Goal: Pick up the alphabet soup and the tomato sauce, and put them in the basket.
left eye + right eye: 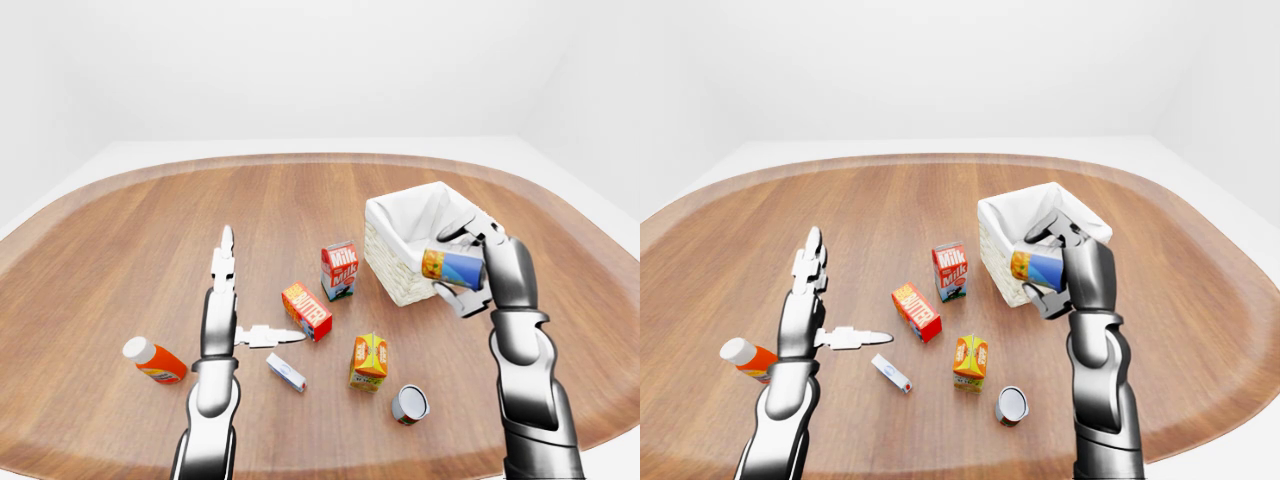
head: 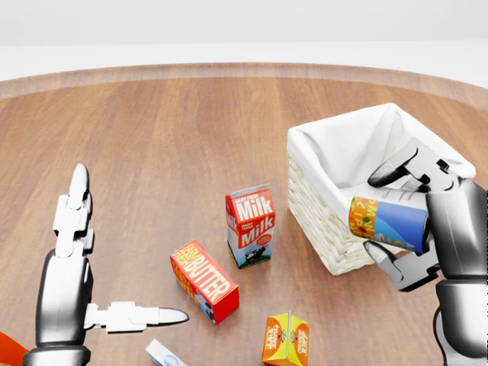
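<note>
Can (image 2: 387, 218) clasped sideways by right hand (image 2: 427, 225) at basket (image 2: 335, 244) rim, label partly hidden by fingers, left hand (image 2: 72, 252) spread open, empty, lower left.

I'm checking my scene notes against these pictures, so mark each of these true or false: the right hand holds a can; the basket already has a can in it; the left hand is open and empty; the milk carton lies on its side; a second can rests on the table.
1. The right hand holds a can. True: its fingers close round it, beside the basket rim.
2. The basket already has a can in it. False: only white lining shows inside.
3. The left hand is open and empty. True.
4. The milk carton lies on its side. False: it stands upright.
5. A second can rests on the table. True, near the bottom of the left-eye view.
</note>
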You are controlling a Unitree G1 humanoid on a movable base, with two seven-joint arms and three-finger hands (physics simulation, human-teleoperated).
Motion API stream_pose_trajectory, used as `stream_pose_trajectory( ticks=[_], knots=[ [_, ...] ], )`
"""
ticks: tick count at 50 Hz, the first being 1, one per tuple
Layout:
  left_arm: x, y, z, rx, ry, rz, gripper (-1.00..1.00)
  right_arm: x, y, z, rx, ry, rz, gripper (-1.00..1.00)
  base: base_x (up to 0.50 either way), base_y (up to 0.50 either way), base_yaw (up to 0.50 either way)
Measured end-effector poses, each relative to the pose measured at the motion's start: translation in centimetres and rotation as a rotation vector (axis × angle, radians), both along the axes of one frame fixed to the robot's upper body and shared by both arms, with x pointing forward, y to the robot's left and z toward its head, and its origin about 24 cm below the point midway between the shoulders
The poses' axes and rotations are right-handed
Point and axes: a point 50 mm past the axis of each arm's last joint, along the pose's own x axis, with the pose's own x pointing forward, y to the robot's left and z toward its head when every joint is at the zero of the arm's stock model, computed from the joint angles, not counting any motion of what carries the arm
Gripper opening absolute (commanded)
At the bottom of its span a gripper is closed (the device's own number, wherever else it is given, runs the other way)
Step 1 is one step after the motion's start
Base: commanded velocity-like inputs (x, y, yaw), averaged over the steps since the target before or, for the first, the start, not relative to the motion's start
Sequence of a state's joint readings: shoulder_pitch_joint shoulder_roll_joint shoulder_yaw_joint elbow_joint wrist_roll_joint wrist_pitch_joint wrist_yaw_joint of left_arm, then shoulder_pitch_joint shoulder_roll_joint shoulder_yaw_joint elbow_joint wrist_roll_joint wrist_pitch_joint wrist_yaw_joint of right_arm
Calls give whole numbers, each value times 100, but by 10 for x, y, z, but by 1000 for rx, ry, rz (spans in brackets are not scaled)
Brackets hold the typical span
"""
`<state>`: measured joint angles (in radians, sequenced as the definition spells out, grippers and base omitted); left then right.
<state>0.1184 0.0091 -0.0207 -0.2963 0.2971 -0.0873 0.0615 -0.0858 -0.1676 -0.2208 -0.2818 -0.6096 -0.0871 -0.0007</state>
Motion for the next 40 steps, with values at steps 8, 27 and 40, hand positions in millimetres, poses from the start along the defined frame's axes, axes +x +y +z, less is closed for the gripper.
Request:
stream_pose_trajectory(
  ticks=[8, 27, 40],
  knots=[
    [0, 0, 0, 0, 0, -1, 100, 9, 6, 13, -40, -35, 30, -100, 0, 0, 0],
    [0, -1, 0, -1, -1, -1, 100, 32, 15, 44, -151, -98, 68, -100, 0, 0, 0],
    [0, 0, 1, -3, -3, 0, 100, 51, 21, 62, -260, -123, 49, -100, 0, 0, 0]
  ],
)
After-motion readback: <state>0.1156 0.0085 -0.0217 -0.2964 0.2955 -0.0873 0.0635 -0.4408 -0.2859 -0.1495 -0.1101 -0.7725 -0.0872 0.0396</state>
